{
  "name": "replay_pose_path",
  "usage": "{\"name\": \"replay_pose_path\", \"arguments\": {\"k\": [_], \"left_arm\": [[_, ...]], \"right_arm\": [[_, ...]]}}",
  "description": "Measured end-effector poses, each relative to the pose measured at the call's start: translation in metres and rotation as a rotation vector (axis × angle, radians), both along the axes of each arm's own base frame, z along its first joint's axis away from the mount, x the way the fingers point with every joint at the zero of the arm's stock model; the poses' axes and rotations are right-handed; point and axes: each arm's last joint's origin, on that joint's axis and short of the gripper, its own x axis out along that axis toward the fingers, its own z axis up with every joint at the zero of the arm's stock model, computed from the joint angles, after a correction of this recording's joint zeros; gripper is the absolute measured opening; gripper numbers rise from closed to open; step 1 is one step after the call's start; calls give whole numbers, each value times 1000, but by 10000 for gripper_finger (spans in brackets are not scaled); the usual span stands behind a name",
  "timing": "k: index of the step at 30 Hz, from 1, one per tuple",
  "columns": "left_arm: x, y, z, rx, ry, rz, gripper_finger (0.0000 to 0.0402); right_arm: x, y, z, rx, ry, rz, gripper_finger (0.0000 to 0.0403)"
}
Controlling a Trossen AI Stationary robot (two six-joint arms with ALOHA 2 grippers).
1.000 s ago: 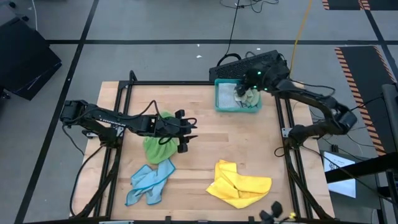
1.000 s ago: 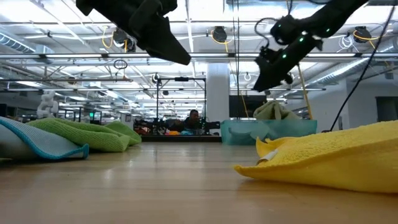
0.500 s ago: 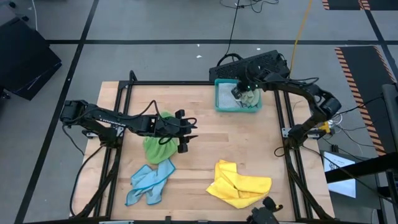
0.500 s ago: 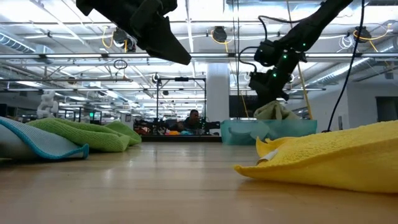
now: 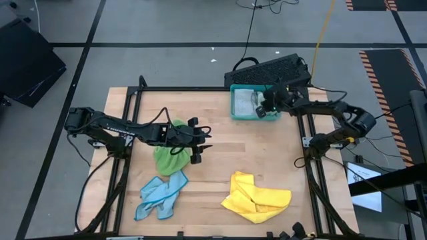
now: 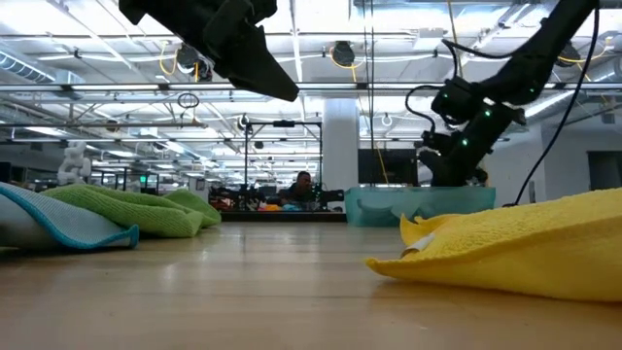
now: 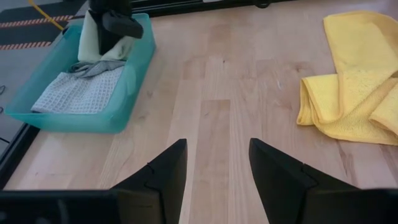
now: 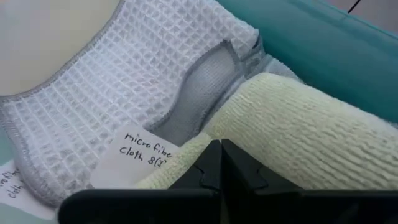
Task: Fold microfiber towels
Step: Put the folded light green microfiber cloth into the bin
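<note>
Three towels on the wood, more in the tray

Wooden table: bright green towel and light blue towel toward the left edge, yellow towel near the front. Right gripper pinches a pale green towel in the teal tray, back-right corner. Left gripper spread. Lit hall behind

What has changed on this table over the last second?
The right tool dropped into the teal tray and closed on the pale green towel beside the grey towel. The left tool stayed open above the table, near the bright green towel. The light blue towel and yellow towel lie as before.
</note>
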Motion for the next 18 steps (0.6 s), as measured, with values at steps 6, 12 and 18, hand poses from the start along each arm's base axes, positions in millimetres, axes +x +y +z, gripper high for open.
{"name": "replay_pose_path", "arguments": {"k": [6,12,18], "left_arm": [[0,0,0,0,-1,0,175],[0,0,0,-5,-3,3,175],[0,0,0,-5,-4,3,175]], "right_arm": [[-6,4,-9,-15,-11,-9,0],[-5,7,13,-56,-82,13,0],[-12,15,39,-43,-110,-29,0]]}}
